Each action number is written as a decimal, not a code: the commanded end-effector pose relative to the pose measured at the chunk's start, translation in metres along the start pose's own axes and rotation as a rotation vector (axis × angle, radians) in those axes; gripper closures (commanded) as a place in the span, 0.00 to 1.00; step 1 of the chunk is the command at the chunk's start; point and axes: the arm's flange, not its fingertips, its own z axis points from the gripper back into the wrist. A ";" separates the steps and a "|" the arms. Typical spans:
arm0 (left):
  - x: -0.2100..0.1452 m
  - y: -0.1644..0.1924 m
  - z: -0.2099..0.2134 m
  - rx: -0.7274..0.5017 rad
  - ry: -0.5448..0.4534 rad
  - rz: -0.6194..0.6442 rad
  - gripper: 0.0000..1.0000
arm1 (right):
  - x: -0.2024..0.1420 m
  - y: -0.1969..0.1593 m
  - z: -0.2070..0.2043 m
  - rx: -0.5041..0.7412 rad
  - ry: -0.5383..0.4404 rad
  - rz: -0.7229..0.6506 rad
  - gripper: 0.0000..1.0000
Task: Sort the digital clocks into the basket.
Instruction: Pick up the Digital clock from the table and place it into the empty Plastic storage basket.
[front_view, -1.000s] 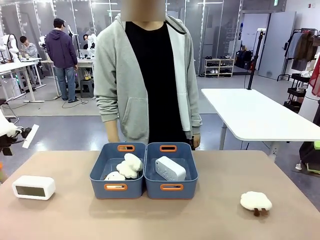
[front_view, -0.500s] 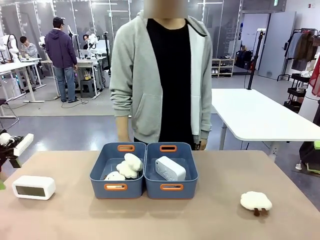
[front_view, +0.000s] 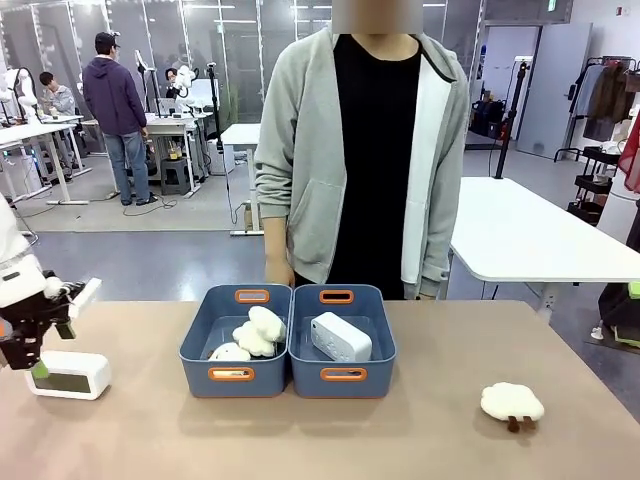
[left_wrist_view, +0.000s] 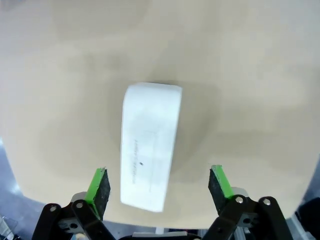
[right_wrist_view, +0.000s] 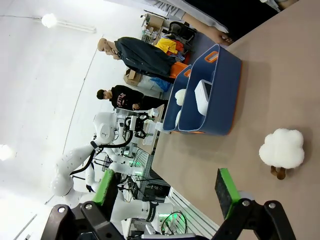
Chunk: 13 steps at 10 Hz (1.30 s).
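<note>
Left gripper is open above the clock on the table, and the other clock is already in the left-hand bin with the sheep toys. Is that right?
Not quite. The other clock lies in the right-hand bin, alone; the sheep toys are in the left-hand bin, as the front view shows. The left gripper is indeed open above the clock on the table.

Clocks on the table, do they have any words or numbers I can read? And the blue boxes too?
White rounded plastic clock on the table: one thin line of faint print along its top, too blurred to read; its grey display shows no readable digits.
White rounded plastic clock in the right blue plastic basket: nothing readable on it.
Right basket and left blue plastic basket: no words or labels visible.
</note>
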 end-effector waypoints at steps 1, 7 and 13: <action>-0.004 0.025 -0.011 0.034 -0.010 -0.036 0.00 | -0.001 0.003 0.001 0.001 0.006 0.005 0.00; 0.010 0.036 -0.060 -0.089 0.059 -0.085 0.24 | -0.001 0.003 0.001 0.001 0.006 0.005 0.00; 0.001 0.028 -0.055 -0.117 0.052 -0.012 0.96 | -0.001 0.003 0.001 0.001 0.006 0.005 0.00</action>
